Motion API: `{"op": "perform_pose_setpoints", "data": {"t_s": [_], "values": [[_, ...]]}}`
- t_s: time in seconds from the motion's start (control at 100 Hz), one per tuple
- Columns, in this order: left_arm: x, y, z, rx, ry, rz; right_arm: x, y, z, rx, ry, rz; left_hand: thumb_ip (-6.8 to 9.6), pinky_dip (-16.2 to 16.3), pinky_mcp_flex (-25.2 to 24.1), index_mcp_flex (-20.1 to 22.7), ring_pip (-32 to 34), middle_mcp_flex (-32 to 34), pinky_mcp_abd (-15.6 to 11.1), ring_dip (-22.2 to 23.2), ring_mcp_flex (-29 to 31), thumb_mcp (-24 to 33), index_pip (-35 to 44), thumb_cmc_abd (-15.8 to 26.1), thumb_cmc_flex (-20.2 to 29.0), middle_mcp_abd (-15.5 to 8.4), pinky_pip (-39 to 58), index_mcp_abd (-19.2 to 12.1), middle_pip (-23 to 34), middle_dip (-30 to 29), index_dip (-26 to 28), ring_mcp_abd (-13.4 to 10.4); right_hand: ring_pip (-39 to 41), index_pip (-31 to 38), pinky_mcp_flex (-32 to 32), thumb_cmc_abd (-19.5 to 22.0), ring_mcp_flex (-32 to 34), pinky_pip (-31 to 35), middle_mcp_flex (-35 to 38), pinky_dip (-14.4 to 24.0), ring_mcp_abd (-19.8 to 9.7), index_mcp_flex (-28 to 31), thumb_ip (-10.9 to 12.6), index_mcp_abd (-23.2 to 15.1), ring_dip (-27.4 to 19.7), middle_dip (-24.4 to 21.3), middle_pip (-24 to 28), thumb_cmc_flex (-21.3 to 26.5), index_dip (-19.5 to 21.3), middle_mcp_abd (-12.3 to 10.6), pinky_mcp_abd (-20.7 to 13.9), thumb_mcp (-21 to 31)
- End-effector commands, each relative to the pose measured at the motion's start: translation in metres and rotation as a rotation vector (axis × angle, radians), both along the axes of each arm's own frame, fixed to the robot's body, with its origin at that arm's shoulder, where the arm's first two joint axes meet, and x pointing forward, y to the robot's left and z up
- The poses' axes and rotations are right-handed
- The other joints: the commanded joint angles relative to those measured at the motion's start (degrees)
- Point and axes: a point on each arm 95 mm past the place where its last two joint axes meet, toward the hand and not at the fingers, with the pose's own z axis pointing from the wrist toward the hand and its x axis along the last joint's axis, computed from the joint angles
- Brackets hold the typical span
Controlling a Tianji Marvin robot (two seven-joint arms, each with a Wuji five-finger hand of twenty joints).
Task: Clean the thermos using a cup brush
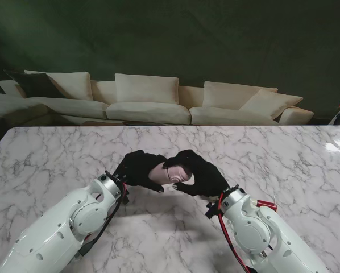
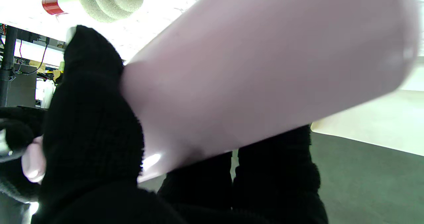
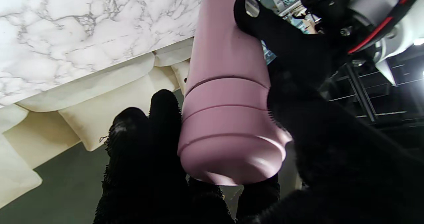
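Stand cam looks down over the marble table [image 1: 56,153]; both wrist cams sit close on the pink thermos [image 1: 169,172], shared by all views.

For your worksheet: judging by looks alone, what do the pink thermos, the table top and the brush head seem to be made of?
Thermos: smooth matte pink shell with soft highlights, probably coated metal or plastic; I cannot tell which.
Table top: polished white marble or a marble-look slab, grey veins and glare.
Brush head: porous greenish sponge foam.

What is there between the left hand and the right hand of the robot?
The pink thermos lies between them, lifted off the marble table. In the stand's view, the left hand grips one end and the right hand the other, the lid end.
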Motion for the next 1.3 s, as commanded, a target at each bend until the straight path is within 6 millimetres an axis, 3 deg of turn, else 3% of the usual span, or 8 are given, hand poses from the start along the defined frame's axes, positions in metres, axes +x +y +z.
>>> {"op": "perform_pose_setpoints", "data": {"t_s": [0.0,0.15,0.29,0.52,0.74,0.89,1.0,1.29], "values": [[0.002,-0.004,0.005,-0.001,-0.003,-0.008,0.001,0.0,-0.001,-0.019,-0.009,0.016,3.87,1.5,1.8,5.5,10.0,2.3,-5.5,3.5,4.3,28.9,7.2,23.0,17.9,-5.3,3.4,-9.0,4.3,1.9,2.0,-6.1,-9.6,13.1,-5.6,3.3,-4.3,-6.0,-1.7,2.0,-7.8,11.1,1.1,-7.9,-3.8,-3.1,-3.4,6.3,2.1,-3.1,-0.9,8.6],[0.003,-0.005,0.005,0.001,0.0,-0.007,0.0,0.0,-0.003,-0.021,0.008,0.057,3.85,1.6,1.8,5.6,10.1,2.4,-5.4,3.6,4.3,28.8,7.2,23.0,18.0,-5.3,3.4,-8.9,4.3,2.0,2.0,-6.1,-30.3,9.0,-17.5,4.2,-10.8,-21.3,1.9,-2.4,-12.5,15.3,4.6,-8.9,-17.3,-6.9,-10.0,10.9,5.5,-18.9,-1.5,16.3],[0.003,-0.005,0.005,0.0,-0.001,-0.005,0.001,0.002,-0.006,-0.014,0.025,0.074,3.85,1.6,1.8,5.6,10.1,2.3,-5.4,3.6,4.3,28.9,7.2,23.1,18.0,-5.3,3.5,-8.9,4.4,2.1,2.0,-6.3,-32.7,5.5,-19.0,1.3,-10.9,-22.4,4.6,-4.6,-12.7,15.1,3.5,-7.8,-19.9,-7.7,-13.0,3.6,2.6,-22.0,-1.9,10.0],[0.003,-0.004,0.005,0.002,-0.003,-0.002,0.002,0.005,-0.007,0.032,0.008,0.089,3.82,1.7,1.8,5.6,10.2,2.3,-5.5,3.7,4.4,28.8,7.3,23.1,18.0,-5.2,3.5,-8.9,4.5,2.1,2.0,-6.3,-40.9,-6.2,-31.0,1.6,-18.7,-34.1,0.8,-9.1,-9.4,-2.1,4.1,-6.4,-23.2,-11.1,-21.3,-13.8,-9.0,-17.1,6.4,-17.7],[0.003,-0.003,0.004,0.001,-0.007,-0.006,0.005,0.0,0.002,0.111,-0.089,-0.007,3.85,1.7,1.8,5.7,10.2,2.4,-5.4,3.7,4.4,28.8,7.4,23.2,18.0,-5.3,3.6,-9.0,4.6,2.2,2.0,-6.4,-44.5,-10.5,-33.1,4.2,-23.0,-38.8,-4.1,-11.2,-9.0,-12.5,4.4,-4.6,-25.5,-12.5,-24.5,-19.1,-12.2,-16.1,5.1,-17.7],[0.003,-0.003,0.004,-0.001,-0.012,-0.009,0.001,-0.009,0.007,0.102,-0.088,-0.099,3.88,1.7,1.8,5.7,10.3,2.4,-5.4,3.8,4.4,28.8,7.4,23.2,18.0,-5.4,3.6,-9.0,4.6,2.2,2.0,-6.4,-41.9,-14.5,-29.2,7.2,-21.1,-36.0,-4.8,-9.5,-3.1,-16.4,3.9,7.2,-23.6,-14.7,-28.8,-22.2,-13.9,-4.8,4.1,-18.1],[0.003,-0.003,0.004,-0.001,-0.016,-0.011,-0.005,-0.015,0.007,0.052,-0.05,-0.165,3.89,1.7,1.8,5.8,10.3,2.4,-5.5,3.8,4.4,28.8,7.5,23.2,18.0,-5.4,3.6,-9.0,4.6,2.2,2.0,-6.5,-36.1,-13.9,-21.2,7.7,-13.6,-26.6,-4.7,-6.0,-0.2,-14.5,2.9,13.5,-19.8,-10.2,-18.7,-26.9,-11.2,-1.0,4.7,-16.7],[0.003,-0.004,0.004,0.005,-0.02,-0.012,-0.012,-0.001,-0.001,-0.072,0.06,-0.194,3.92,1.8,1.7,5.8,10.3,2.4,-5.4,3.8,4.4,28.8,7.4,23.3,18.0,-5.4,3.6,-9.0,4.6,2.2,2.0,-6.4,-22.9,-13.4,-5.6,6.8,0.8,-11.9,0.8,-2.9,0.1,-13.2,2.4,15.0,-11.8,-6.4,-8.7,-29.2,-8.9,-1.1,15.5,-14.7]]}}
